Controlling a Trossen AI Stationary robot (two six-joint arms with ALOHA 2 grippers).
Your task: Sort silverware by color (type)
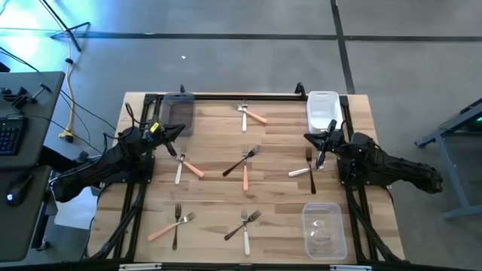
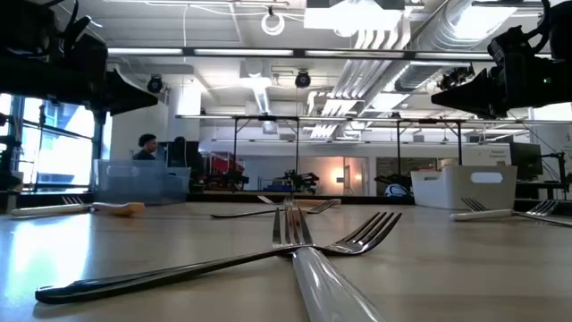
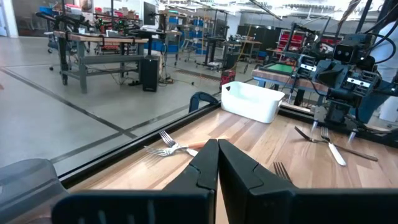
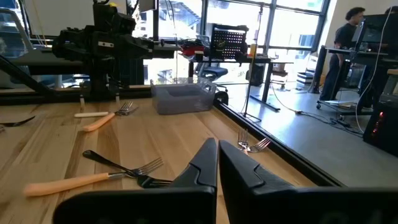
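We are inspecting a wooden table [image 1: 279, 181] edged by a dark frame [image 1: 241, 95]. Three bins are sitting on it: a grey bin [image 1: 178, 112] at the far left, a white bin [image 1: 322, 110] at the far right, a clear bin [image 1: 324, 229] at the near right. Forks are lying scattered in crossed pairs: one pair [image 1: 250, 115] at the far middle, one pair [image 1: 244, 166] at the centre, one [image 1: 185, 167] to its left, one [image 1: 308, 166] to its right, and two pairs along the near edge, near left [image 1: 173, 223] and near middle [image 1: 245, 225]. Handles are showing salmon, white or dark.
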